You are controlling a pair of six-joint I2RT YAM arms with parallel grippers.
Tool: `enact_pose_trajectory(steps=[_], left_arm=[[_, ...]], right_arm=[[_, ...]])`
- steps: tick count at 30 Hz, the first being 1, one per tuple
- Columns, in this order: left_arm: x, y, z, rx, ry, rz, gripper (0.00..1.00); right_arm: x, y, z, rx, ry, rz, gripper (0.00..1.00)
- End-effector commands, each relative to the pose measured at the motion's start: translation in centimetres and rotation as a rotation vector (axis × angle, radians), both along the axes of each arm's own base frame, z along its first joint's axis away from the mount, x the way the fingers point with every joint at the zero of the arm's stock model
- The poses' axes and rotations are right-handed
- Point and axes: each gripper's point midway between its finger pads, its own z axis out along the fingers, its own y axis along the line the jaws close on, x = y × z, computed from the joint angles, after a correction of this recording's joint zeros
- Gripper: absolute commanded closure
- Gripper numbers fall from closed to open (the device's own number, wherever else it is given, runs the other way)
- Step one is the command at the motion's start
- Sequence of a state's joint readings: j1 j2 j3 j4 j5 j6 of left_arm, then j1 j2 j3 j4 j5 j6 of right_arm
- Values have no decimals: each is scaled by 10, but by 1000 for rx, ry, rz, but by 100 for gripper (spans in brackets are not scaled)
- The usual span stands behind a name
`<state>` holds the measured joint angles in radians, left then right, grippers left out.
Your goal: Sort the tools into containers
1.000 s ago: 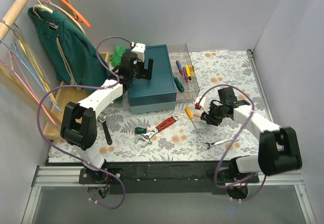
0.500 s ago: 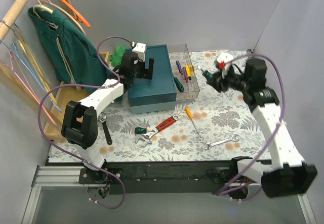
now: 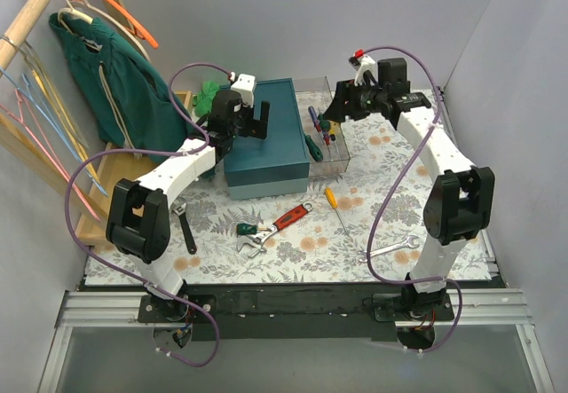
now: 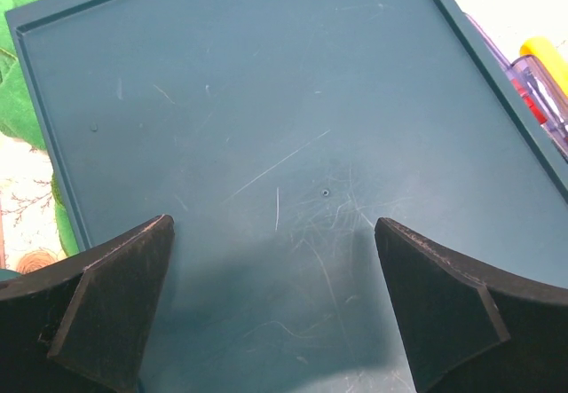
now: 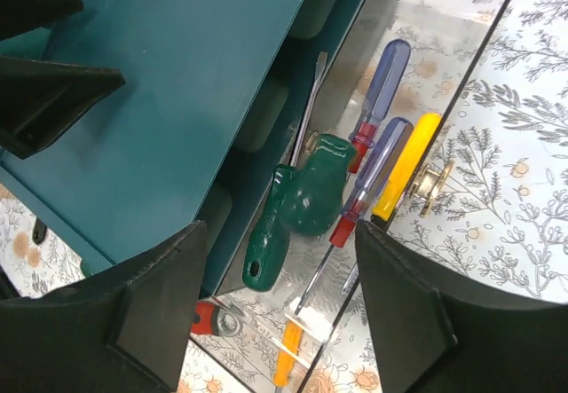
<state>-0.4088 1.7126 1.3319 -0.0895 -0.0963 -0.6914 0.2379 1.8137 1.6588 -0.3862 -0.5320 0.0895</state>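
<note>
We saw the right end effector [image 5: 275, 322] above the clear box [image 3: 335, 157], its fingers wide apart and holding nothing. A green-handled tool [image 5: 306, 193] and a yellow screwdriver [image 5: 406, 167] lay inside the box. The left end effector [image 4: 275, 313] hung over the teal box [image 4: 266, 127], fingers wide apart too. A red-handled wrench [image 3: 290, 216] lay on the surface [image 3: 417, 207].
</note>
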Motion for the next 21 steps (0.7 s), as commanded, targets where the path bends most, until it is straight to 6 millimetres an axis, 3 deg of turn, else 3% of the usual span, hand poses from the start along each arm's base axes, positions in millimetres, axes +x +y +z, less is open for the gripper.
enact_pose_trajectory(steps=[1, 3, 4, 6, 7, 8, 10, 11, 13, 14, 18, 21], left_arm=[[-7, 3, 31, -23, -66, -3, 2], [-7, 3, 32, -27, -66, -1, 2], [-7, 2, 32, -29, -67, -2, 2], [-7, 2, 33, -34, -70, -1, 2], [-6, 2, 33, -38, -70, 2, 2], [-7, 2, 33, -38, -70, 2, 2], [-7, 2, 35, -46, -71, 5, 2], [-7, 2, 37, -51, -74, 6, 2], [-7, 2, 38, -57, -76, 10, 2], [-8, 1, 35, -63, -67, 9, 2], [-11, -1, 32, -86, -51, 9, 2], [-15, -1, 33, -97, -48, 10, 2]], right_arm=[[-8, -6, 57, 2, -167, -5, 24], [-19, -12, 59, -42, -244, 24, 24], [-40, -19, 54, -61, -256, 38, 24], [-62, -26, 46, -133, -316, 105, 25], [-81, -30, 53, -157, -364, 136, 25], [-99, -33, 28, -216, -365, 206, 27], [-140, -39, 13, -274, -370, 293, 28], [-163, -37, -10, -293, -336, 360, 30], [-192, -41, -20, -351, -382, 449, 30], [-208, -37, -40, -379, -359, 501, 31], [-231, -26, -70, -420, -339, 574, 34], [-219, -13, -81, -423, -327, 507, 36]])
